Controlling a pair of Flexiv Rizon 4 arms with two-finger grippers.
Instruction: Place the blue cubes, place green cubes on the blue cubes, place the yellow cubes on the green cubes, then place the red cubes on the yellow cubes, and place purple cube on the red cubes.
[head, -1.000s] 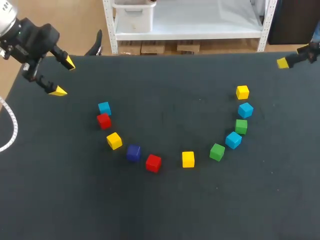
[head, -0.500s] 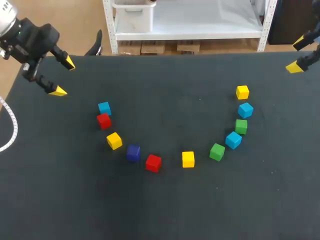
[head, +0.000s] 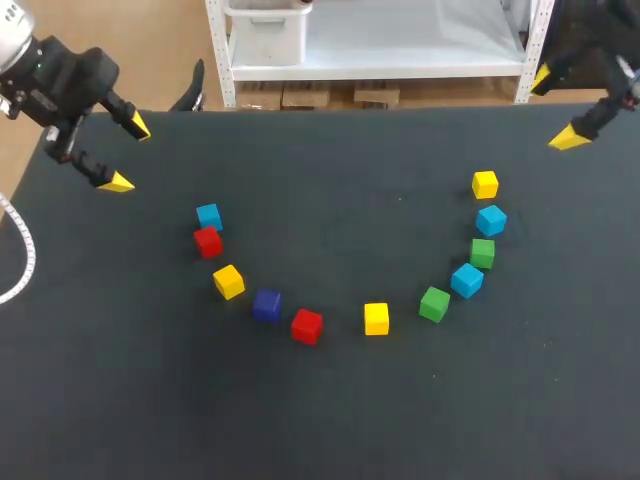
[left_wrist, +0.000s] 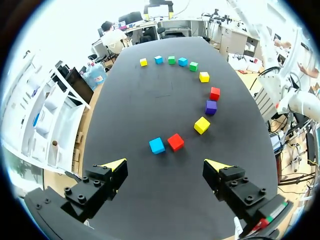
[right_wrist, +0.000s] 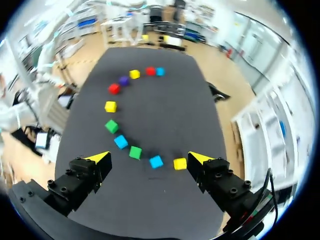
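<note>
The cubes lie in a U-shaped arc on the black table (head: 330, 170). On the left are a blue cube (head: 209, 215), a red cube (head: 207, 241), a yellow cube (head: 228, 281), the purple cube (head: 266, 305) and another red cube (head: 307, 325). A yellow cube (head: 376, 318) sits at the bottom. Up the right side run green (head: 434, 303), blue (head: 466, 279), green (head: 483, 252), blue (head: 491, 219) and yellow (head: 485, 184) cubes. My left gripper (head: 128, 154) hangs open over the far left corner, empty. My right gripper (head: 555, 107) hangs open over the far right corner, empty.
In the left wrist view the blue cube (left_wrist: 156, 145) and red cube (left_wrist: 175, 142) lie just ahead of the left gripper (left_wrist: 165, 165). In the right wrist view a yellow cube (right_wrist: 179, 163) and a blue cube (right_wrist: 156, 161) lie between the fingers of the right gripper (right_wrist: 149, 157), far below.
My right gripper has come further in over the far right corner, toward the left, and both its tips now show. The left arm and the cubes have not moved.
</note>
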